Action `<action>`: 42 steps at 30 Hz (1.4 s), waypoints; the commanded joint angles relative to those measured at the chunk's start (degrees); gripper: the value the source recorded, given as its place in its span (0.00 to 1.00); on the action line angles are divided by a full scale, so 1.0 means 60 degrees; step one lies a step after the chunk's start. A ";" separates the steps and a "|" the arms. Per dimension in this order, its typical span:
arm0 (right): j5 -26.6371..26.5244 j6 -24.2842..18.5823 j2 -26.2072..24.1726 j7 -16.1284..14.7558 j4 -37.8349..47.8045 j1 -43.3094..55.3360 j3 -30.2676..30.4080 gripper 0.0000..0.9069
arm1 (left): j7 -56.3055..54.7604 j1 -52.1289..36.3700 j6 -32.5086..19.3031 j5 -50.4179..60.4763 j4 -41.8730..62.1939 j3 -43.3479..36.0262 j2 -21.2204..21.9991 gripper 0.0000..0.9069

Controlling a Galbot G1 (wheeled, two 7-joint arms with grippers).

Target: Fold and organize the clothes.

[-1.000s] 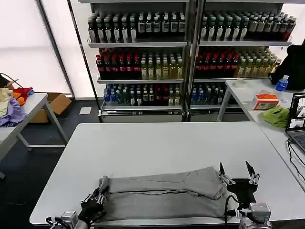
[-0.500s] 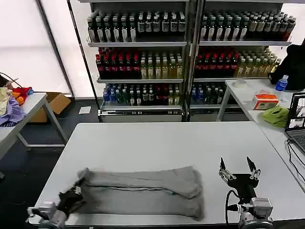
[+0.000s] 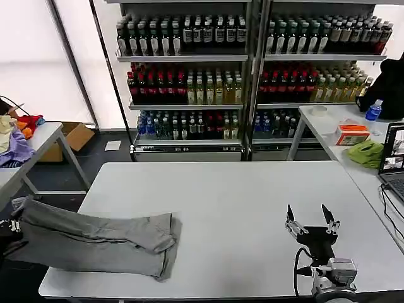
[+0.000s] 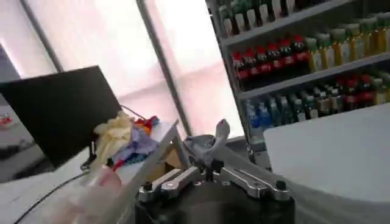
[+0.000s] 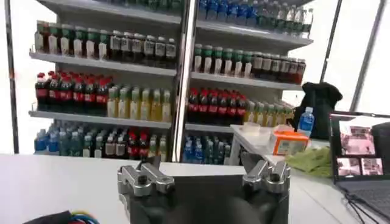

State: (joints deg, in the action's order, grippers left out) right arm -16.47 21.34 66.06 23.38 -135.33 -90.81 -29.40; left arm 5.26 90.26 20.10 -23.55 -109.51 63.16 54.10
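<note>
Dragging: left gripper (image 3: 9,225) clamped on folded garment (image 3: 101,240), now overhanging table (image 3: 240,189) edge | right gripper (image 3: 309,218) open, idle

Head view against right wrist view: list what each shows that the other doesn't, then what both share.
Head view alone: the folded grey cotton garment hanging off the white table's left edge, the left pincer shut on its end, and the lilac and yellow fabrics on a side table. Right wrist view alone: a bit of coloured cable at the lower edge. Both: the open right pincer, the bottle shelves, the open laptop screen and the lime-green cloth.
</note>
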 commanded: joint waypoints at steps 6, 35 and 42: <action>0.0289 -0.0337 0.0604 0.0035 0.0013 -0.0449 -0.0019 1.00 | -0.0143 -0.0254 0.0668 0.1311 -0.2055 -0.5355 0.2542 0.00; 0.1234 -0.0625 0.1565 0.0023 -0.0387 -0.1467 0.0154 1.00 | -0.0506 -0.2299 0.1079 0.0702 -0.0475 -0.7267 0.2827 0.00; 0.1194 -0.0596 0.1371 -0.0003 -0.0266 -0.1345 0.0146 1.00 | -0.0395 -0.2128 0.0716 0.0718 -0.0298 -0.7435 0.3184 1.00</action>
State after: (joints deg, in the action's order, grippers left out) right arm -9.84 17.75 74.38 23.47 -137.22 -98.89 -28.76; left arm 2.57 78.21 25.70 -19.07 -113.76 20.85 71.22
